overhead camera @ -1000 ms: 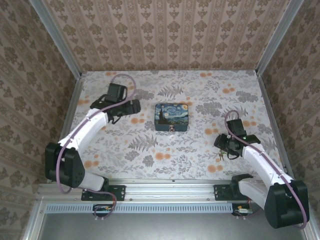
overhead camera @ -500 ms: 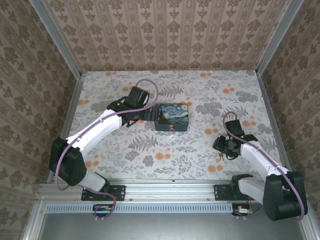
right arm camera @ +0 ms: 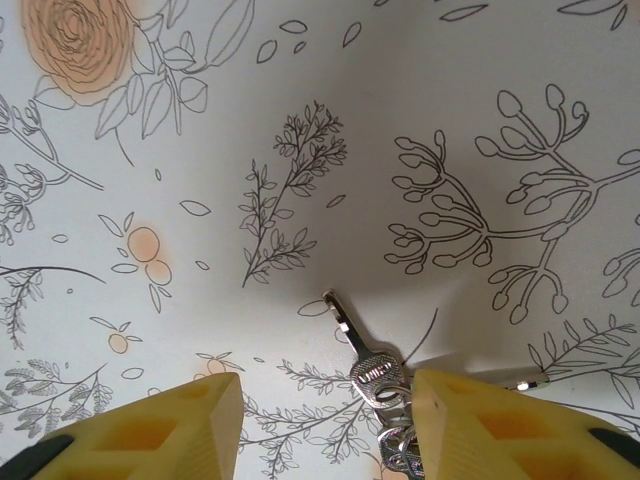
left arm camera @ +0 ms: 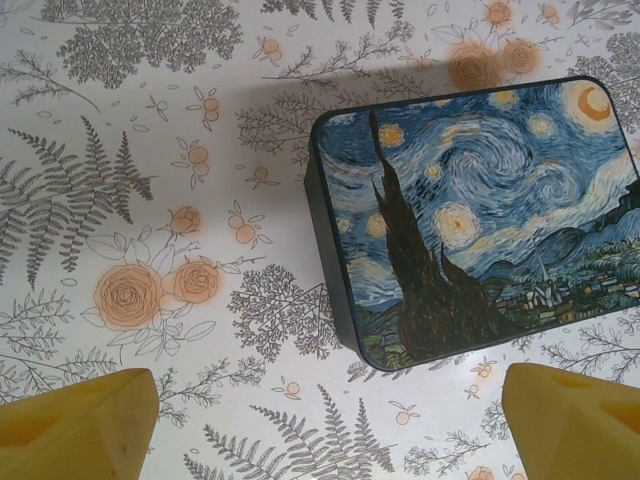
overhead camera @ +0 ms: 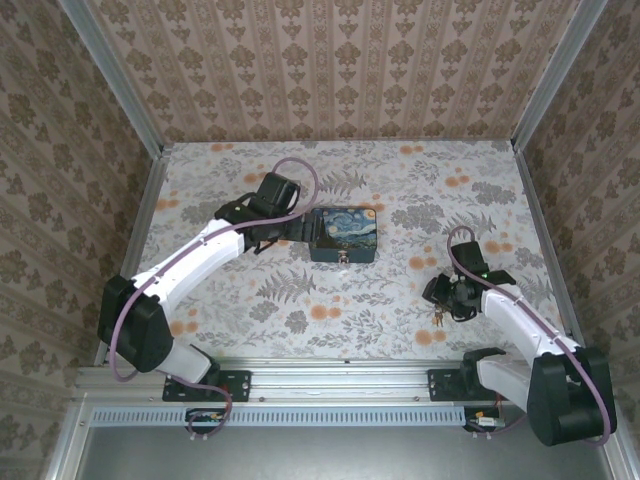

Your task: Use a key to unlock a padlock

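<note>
The small brass-coloured padlock [overhead camera: 345, 259] sits at the middle of the near wall of the dark blue rectangular box printed with a swirling night-sky painting [overhead camera: 343, 232], on the floral-patterned tabletop [overhead camera: 400, 190]. From above, the left gripper [overhead camera: 303, 228] is just beside the box's left side and slightly beyond the padlock. In the left wrist view its two yellow fingers [left arm camera: 80, 425] stand wide apart with nothing between them but the tabletop, and the box [left arm camera: 470, 220] lies just ahead of them, nearer one finger than the other. The padlock cannot be made out in that view. The small silver key on a ring [overhead camera: 437, 317] lies flat on the tabletop well to the right of the box and nearer the arm bases. The right gripper [overhead camera: 440, 300] is low over it, well apart from the padlock. In the right wrist view its yellow fingers [right arm camera: 160, 425] are parted around the key [right arm camera: 370, 368] – the blade points away from the gripper and the ring end is tucked against one finger. The fingers are not clamped on the key.
</note>
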